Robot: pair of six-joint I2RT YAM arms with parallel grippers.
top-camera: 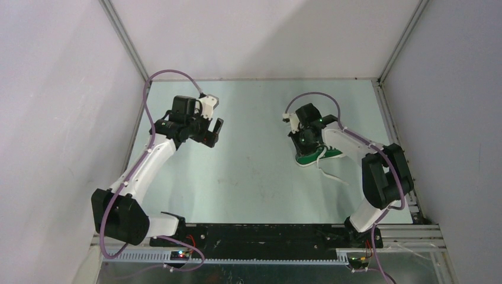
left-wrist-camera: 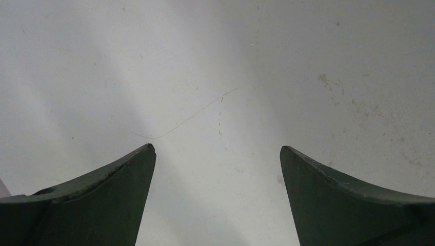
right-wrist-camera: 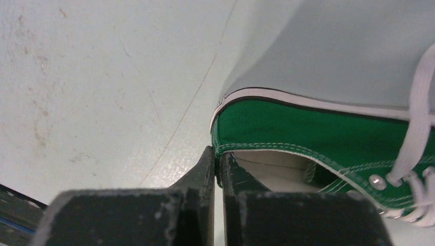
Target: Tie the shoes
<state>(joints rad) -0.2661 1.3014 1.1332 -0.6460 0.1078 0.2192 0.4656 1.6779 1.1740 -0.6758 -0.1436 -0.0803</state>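
1. The left gripper (left-wrist-camera: pixel 217 154) is hovering with its fingers wide apart. Nothing is lying between them, and the shoe (top-camera: pixel 314 157) is sitting well off to their right.
2. The right gripper (right-wrist-camera: pixel 217 159) is pinching the heel rim, one finger outside and one inside. The shoe's length is running off to their right, towards the laces (right-wrist-camera: pixel 418 118).

Pale green table (top-camera: pixel 254 171), scuffed
We see one green sneaker (top-camera: pixel 312 156) on it right of centre, a white lace (top-camera: pixel 331 175) trailing lower right.
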